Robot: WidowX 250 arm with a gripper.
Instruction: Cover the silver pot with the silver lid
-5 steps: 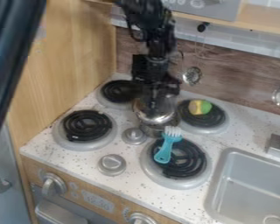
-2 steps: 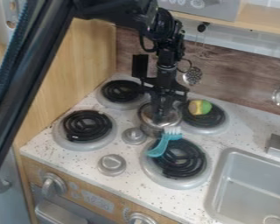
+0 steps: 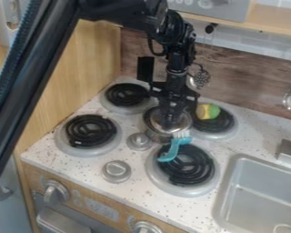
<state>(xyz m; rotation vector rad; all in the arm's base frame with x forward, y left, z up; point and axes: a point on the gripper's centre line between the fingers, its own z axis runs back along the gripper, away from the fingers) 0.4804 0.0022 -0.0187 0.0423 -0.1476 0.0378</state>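
Black two-finger gripper [image 3: 170, 119]: whether spread or pinching cannot be told.
Silver metal lid [image 3: 181, 124]: has been shifted rightward in view, under the gripper.
Silver metal pot [image 3: 156, 136]: among black coil burners [image 3: 196, 167], left side exposed — recentring probably needed.

Lighting moderately bright, diffuse; I cannot fix the source. Small glints on the silver lid [image 3: 180, 124] at the gripper [image 3: 170, 120]. Around it, I note soft, faint shadows on the pale counter [image 3: 248, 141]. Directly above it, the black arm [image 3: 176, 38] swallows most surface detail.
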